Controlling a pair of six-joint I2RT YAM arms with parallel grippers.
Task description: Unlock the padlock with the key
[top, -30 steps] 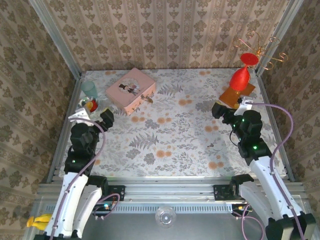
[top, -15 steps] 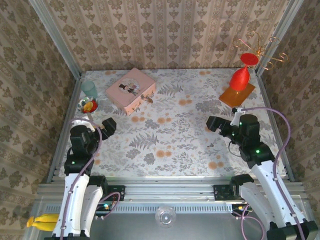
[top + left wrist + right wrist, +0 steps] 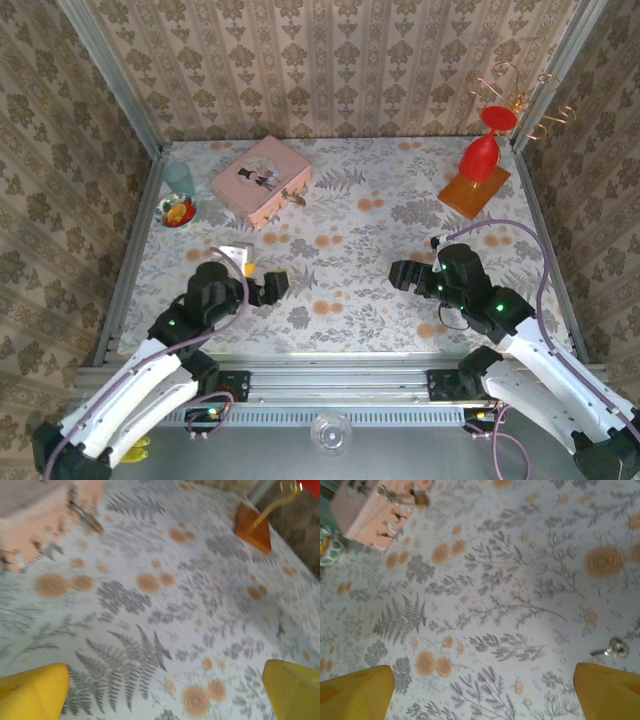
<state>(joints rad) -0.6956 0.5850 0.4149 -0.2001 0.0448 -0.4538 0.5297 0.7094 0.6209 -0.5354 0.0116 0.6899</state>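
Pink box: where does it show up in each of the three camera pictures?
Top external: the pink box sits at the far left of the table.
Left wrist: top left corner, blurred.
Right wrist: top left corner.
Shared landmark: the small padlock hanging on its side.

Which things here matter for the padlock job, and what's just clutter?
Job:
- padlock, at the pink box's edge
- key, lying loose on the cloth

Clutter:
- pink box
- teal cup
- small colourful dish
- red ornament on an orange block
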